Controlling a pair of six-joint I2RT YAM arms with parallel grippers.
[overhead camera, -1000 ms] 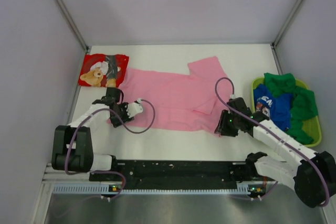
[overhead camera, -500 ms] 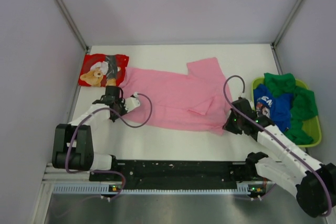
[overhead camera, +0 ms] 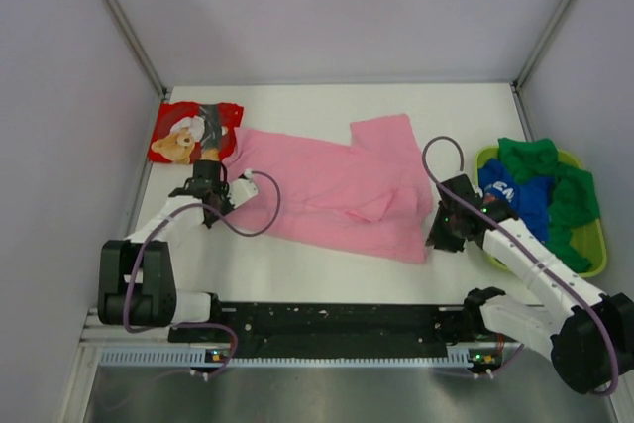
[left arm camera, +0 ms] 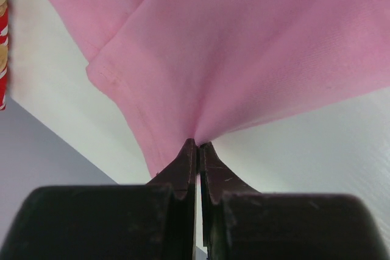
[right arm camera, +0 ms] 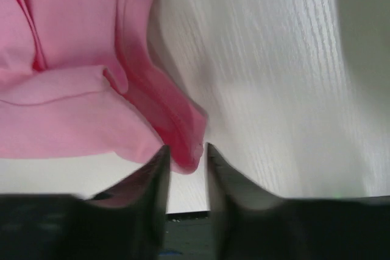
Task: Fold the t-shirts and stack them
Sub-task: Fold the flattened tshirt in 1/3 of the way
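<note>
At the far left of your tabletop [overhead camera: 327, 101] lies the folded red t-shirt with the teddy-bear print [overhead camera: 195, 132], in the back corner, with the pink shirt's left end touching its near right corner. Just in front of it sits your left end effector [overhead camera: 213, 188], at the left end of the pink t-shirt [overhead camera: 327, 185]. In the left wrist view its fingers are pressed together with almost no gap, pinching an edge of the pink cloth, which fans out from the tips. The pink shirt stretches across the middle of the tabletop from that grip toward the right, lying mostly flat, with a sleeve pointing to the back and a loose fold near its right side. At its near right corner you find your right end effector [overhead camera: 443, 230]. The right wrist view shows its fingers parted and empty above a bunched pink fold that lies loose just beyond the tips. Further right, the yellow-green tray [overhead camera: 594, 245] holds the blue t-shirt with white lettering [overhead camera: 515, 200] and the green t-shirt [overhead camera: 565, 195], crumpled together, just beside the right arm.
</note>
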